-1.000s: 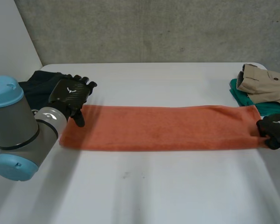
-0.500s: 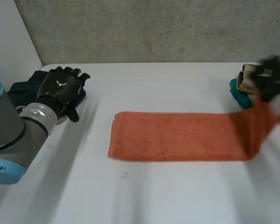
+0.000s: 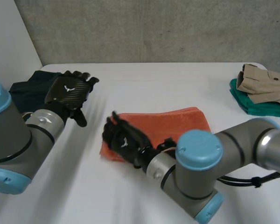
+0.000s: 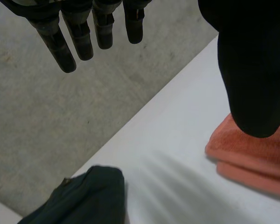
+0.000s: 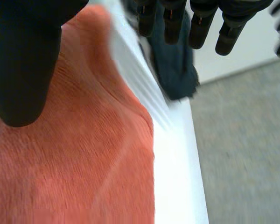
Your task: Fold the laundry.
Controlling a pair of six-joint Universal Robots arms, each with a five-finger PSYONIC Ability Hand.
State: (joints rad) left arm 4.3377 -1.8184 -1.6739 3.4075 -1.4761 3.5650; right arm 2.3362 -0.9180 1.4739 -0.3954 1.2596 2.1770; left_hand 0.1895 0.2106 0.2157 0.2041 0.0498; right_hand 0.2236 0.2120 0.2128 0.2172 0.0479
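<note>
So half a second ago the orange terry towel (image 3: 177, 122) was one long strip with its right end lifted up. Now it's doubled over into a short rectangle lying flat in the middle of the white table (image 3: 177, 79). The right robot hand (image 3: 123, 138) has swung all the way across from the right side and sits over the towel's left end.

In the right wrist view its fingers (image 5: 200, 23) are straight and spread, the thumb is well apart, and nothing is pinched. The towel (image 5: 84, 158) is under the palm and the fingertips stick out past its edge. I can't tell if the palm actually touches the cloth.

The left robot hand (image 3: 69, 91) hovers off to the left, clear of the towel. Its fingers (image 4: 60, 46) are straight, the thumb is apart, and it's empty. The stacked edges of the towel's end (image 4: 256, 154) show near that thumb.

A dark crumpled garment (image 3: 28, 88) lies at the table's far left corner, just beside the left robot hand. A folded beige garment (image 3: 263, 81) sits on a folded green one (image 3: 259, 106) at the right edge.
</note>
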